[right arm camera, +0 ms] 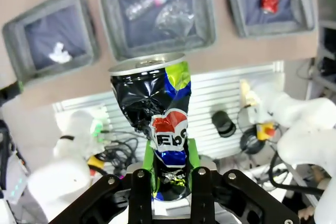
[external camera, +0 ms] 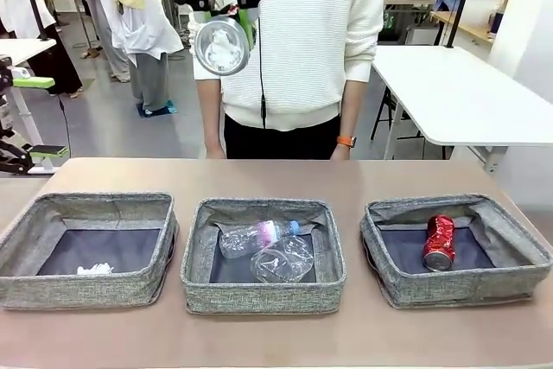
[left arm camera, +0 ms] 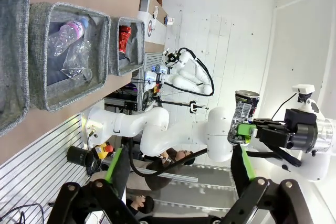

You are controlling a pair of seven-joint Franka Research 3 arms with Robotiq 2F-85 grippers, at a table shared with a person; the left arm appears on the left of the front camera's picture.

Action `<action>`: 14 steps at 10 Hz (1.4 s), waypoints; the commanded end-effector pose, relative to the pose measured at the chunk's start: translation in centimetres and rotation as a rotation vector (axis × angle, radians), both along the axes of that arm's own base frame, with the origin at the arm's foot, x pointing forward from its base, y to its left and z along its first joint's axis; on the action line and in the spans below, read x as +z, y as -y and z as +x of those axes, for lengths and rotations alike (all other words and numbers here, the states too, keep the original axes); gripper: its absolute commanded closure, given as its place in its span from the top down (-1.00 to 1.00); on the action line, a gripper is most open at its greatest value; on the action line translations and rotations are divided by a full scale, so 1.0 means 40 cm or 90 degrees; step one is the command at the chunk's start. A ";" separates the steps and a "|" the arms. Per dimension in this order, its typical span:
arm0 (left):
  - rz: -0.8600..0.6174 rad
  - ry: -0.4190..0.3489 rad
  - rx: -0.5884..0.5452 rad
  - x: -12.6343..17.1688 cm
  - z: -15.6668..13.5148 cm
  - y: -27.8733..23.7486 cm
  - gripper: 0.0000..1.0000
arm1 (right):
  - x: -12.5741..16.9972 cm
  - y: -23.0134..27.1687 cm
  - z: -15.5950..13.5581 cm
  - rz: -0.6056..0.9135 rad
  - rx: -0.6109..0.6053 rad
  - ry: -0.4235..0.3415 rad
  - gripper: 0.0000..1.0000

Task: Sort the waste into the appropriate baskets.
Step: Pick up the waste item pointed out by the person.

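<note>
The right gripper (right arm camera: 168, 182) clamps a dented dark blue-black can (right arm camera: 155, 129) between its fingers, centre of frame. The left gripper (left arm camera: 178, 174), at the bottom of its wrist frame, has its fingers spread wide, holding nothing.

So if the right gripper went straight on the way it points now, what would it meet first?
Probably the ribbed metal platform just off the table's edge, which lies straight beyond the dark blue-black can gripped by the right gripper; depth is unclear.

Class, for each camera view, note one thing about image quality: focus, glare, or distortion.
Front view: the baskets are sharp; the can held high shows as a pale shiny disc. Left wrist view: the picture is rolled sideways, and the left gripper is dark against a bright wall. Right wrist view: the dark blue-black can in the right gripper is crisp, and wide-angle bending curves the table edge.
</note>
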State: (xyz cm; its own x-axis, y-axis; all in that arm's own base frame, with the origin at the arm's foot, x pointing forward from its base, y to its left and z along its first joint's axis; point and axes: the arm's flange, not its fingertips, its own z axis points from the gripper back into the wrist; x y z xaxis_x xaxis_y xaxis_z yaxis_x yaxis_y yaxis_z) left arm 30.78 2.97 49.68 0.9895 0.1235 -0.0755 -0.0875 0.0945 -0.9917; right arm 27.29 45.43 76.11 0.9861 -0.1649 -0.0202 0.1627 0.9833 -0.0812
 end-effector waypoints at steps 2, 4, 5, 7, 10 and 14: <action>-0.014 0.001 0.004 0.009 -0.005 0.007 1.00 | 0.062 0.067 0.007 0.014 -0.019 0.051 -0.46; -0.014 0.001 0.004 0.009 -0.005 0.007 1.00 | 0.063 0.139 0.007 0.045 -0.008 0.072 -0.46; -0.014 0.001 0.004 0.009 -0.005 0.007 1.00 | 0.059 0.165 0.009 0.059 -0.025 0.072 -0.46; -0.014 0.001 0.004 0.009 -0.005 0.007 1.00 | 0.117 0.117 0.011 0.043 -0.028 0.056 -0.46; -0.014 0.001 0.004 0.009 -0.005 0.007 1.00 | 0.117 0.117 0.011 0.043 -0.028 0.056 -0.46; -0.014 0.001 0.004 0.009 -0.005 0.007 1.00 | 0.117 0.117 0.011 0.043 -0.028 0.056 -0.46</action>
